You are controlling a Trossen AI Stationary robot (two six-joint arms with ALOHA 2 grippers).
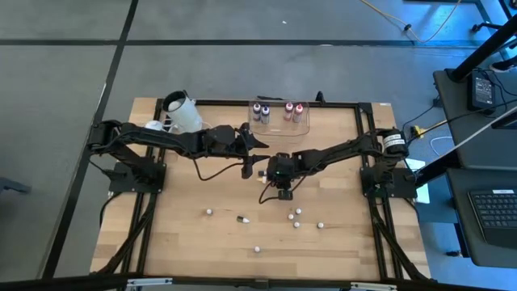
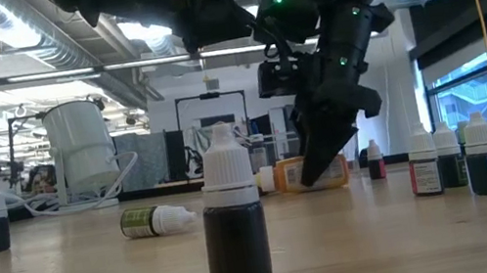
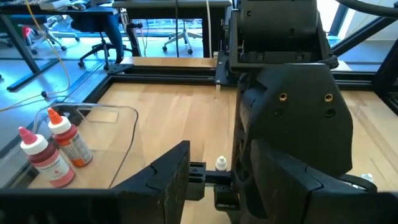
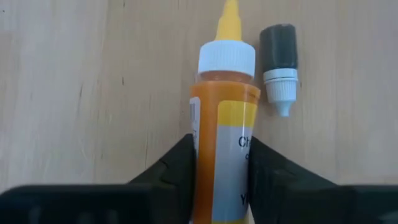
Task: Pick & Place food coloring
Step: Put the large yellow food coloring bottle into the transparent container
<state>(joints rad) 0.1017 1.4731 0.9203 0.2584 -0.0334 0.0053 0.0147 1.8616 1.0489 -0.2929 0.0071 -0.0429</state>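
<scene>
Wood table (image 1: pixel 186 242) | right gripper (image 4: pixel 221 158) angled down mid-table, clamped on lying orange bottle (image 4: pixel 224 143) | left gripper (image 3: pixel 214 180) raised beside it, fingers apart

Wooden table (image 1: pixel 186 234) — scattered small bottles (image 1: pixel 297 212), clear tub (image 1: pixel 279 123)

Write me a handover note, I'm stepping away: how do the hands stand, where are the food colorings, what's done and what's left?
Right hand: at table centre, fingers against both sides of the lying orange-yellow bottle, not yet lifted.
Left hand: open, empty, waiting beside the clear tub.
Done: four bottles stand in the tub.
Left: the orange-yellow bottle, a small dark bottle lying beside it, and the little bottles scattered across the near table half.
</scene>
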